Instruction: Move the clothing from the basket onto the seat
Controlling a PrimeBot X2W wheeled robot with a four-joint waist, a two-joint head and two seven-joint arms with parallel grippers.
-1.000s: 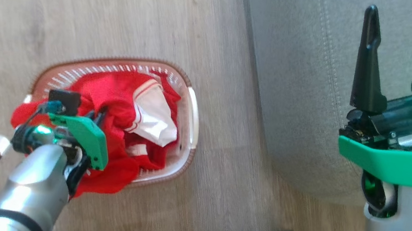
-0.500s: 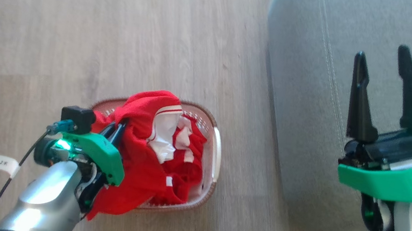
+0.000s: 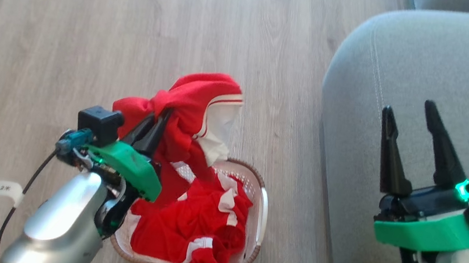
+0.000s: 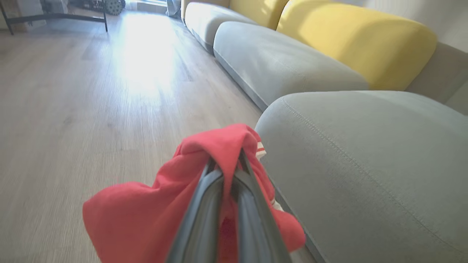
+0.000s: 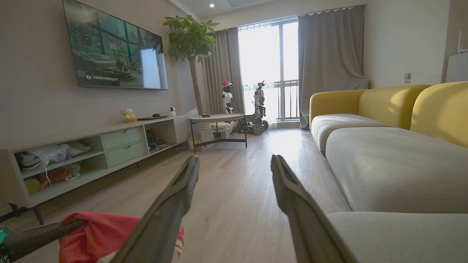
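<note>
My left gripper (image 3: 163,116) is shut on a red garment with white panels (image 3: 202,98), which hangs lifted above the basket (image 3: 260,225). In the left wrist view the fabric (image 4: 146,215) drapes over the left gripper's (image 4: 225,165) closed fingers, just left of the grey-green seat (image 4: 365,164). A second red-and-white garment (image 3: 194,228) lies crumpled inside the basket. My right gripper (image 3: 407,106) is open and empty over the seat's (image 3: 450,74) left edge. In the right wrist view, the right gripper (image 5: 234,160) is open, with the held garment (image 5: 98,233) at lower left.
The basket stands on a wooden floor (image 3: 95,18) just left of the sofa. More grey cushions (image 4: 278,62) and yellow backrests (image 4: 351,40) run along the wall. A TV console (image 5: 91,153), a side table (image 5: 219,124) and a plant (image 5: 190,40) stand across the room.
The camera has shifted. My left gripper has risen with the red garment, pulling it up out of the basket. The right gripper stays open.
</note>
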